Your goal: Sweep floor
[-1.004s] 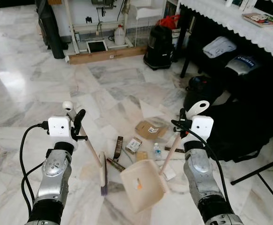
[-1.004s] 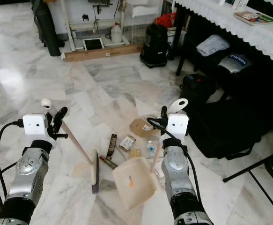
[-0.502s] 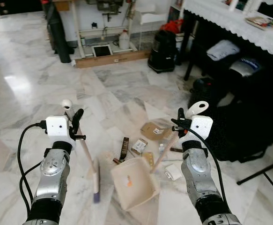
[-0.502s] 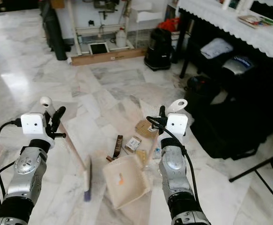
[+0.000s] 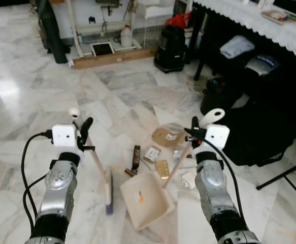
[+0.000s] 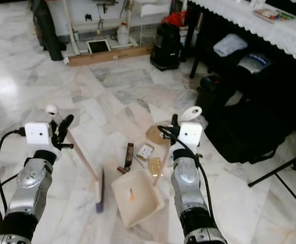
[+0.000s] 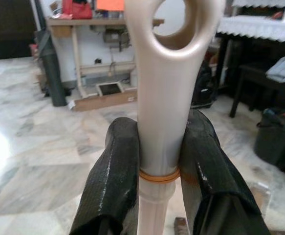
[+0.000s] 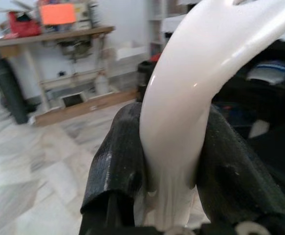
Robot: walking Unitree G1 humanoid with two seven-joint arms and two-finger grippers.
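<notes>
One broom (image 5: 106, 189), one dustpan (image 5: 145, 199), both on the marble floor (image 5: 46, 101) right in front of the robot. Dustpan is the landmark: cream tray, mouth facing the broom, a small orange label stuck inside it. Broom head w/ purple bristles sits just beside the dustpan on the robot's left, apart from it; its wooden stick slants up to the left gripper (image 5: 81, 133).

Left gripper: both black fingers (image 7: 114, 171) pressed tight on the broom's pale handle, just below the hanging loop, no gap on either side. Right gripper (image 5: 194, 133): same story, fingers (image 8: 118, 161) clamped on the dustpan's white curved handle top; wooden shaft runs from there down to the dustpan's back edge.

Litter, counted just beyond the dustpan's far edge: approx. 6 pieces. One dark brown slim box (image 5: 136, 152), one short dark stick-like bit (image 5: 129, 172) touching the dustpan's far corner, one small white carton (image 5: 151, 152), one tan flat packet (image 5: 162, 169) at the rim, one small bottle w/ blue label (image 5: 176, 156) near the shaft, one brown cardboard box (image 5: 167, 136) farthest out. One white crumpled piece (image 5: 188, 179) beside the dustpan on the robot's right.

Farther off from the dustpan: one black vacuum (image 5: 169, 49), one white jug (image 5: 126, 37) by a wooden plank, one table w/ white lace cloth (image 5: 249, 20) over dark bags to the right.
</notes>
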